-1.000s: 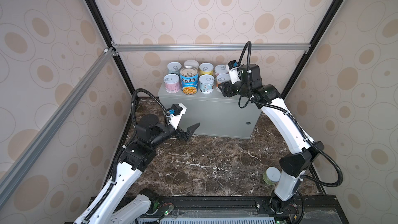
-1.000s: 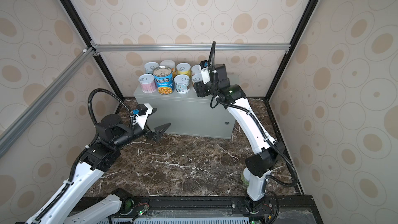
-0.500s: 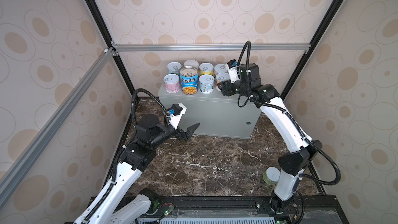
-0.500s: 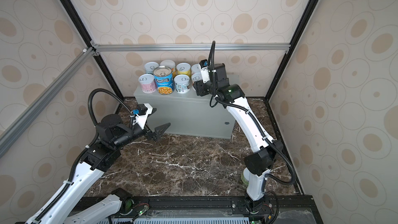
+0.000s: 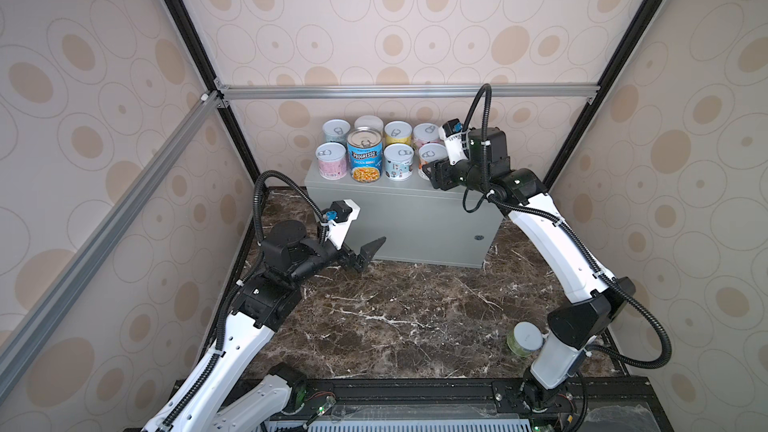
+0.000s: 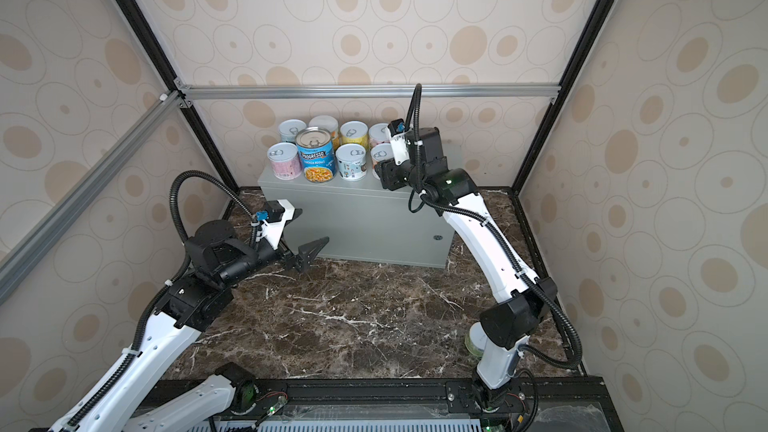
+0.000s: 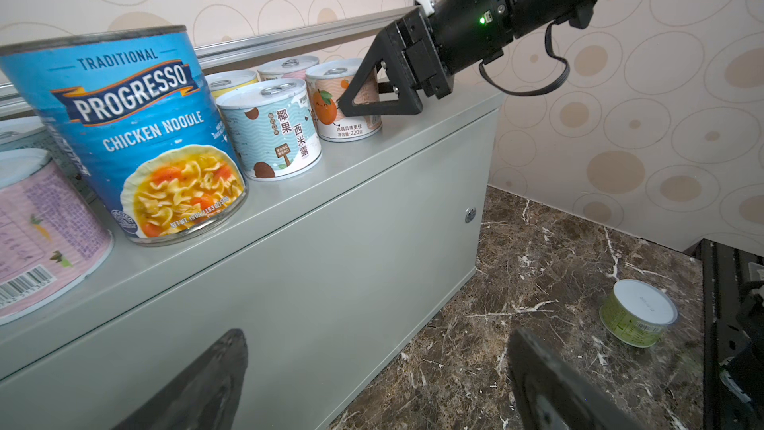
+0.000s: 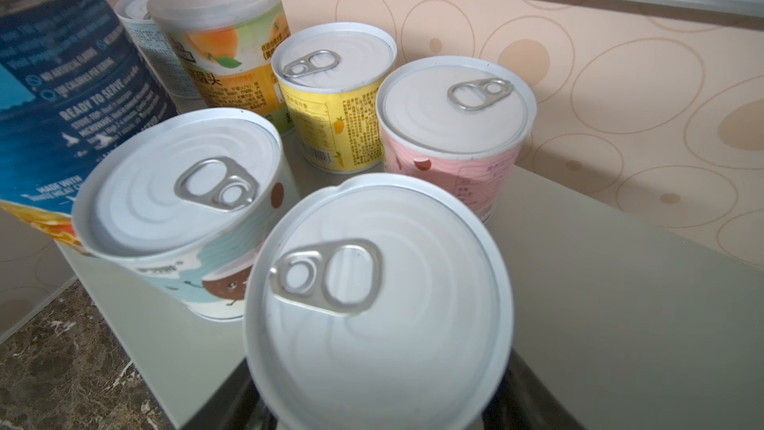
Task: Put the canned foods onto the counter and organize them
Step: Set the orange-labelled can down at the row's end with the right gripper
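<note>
Cans point(image 5: 399, 162) stand on the grey surface point(image 5: 399, 222); the right hand point(image 5: 431, 168) grasps the orange can point(image 7: 326, 117) at 3 o'clock. Left hand point(image 6: 312, 226) hangs released at 7 o'clock.

Eight cans point(image 5: 365, 160) crowd the left of the box point(image 5: 399, 218) top in two tight rows; its right end is bare past the right gripper point(image 7: 359, 93), closed on the orange can point(image 7: 351, 122). The floor point(image 5: 395, 313) lies open, save a green can point(image 5: 524, 340) by the right arm point(image 5: 552, 234).
</note>
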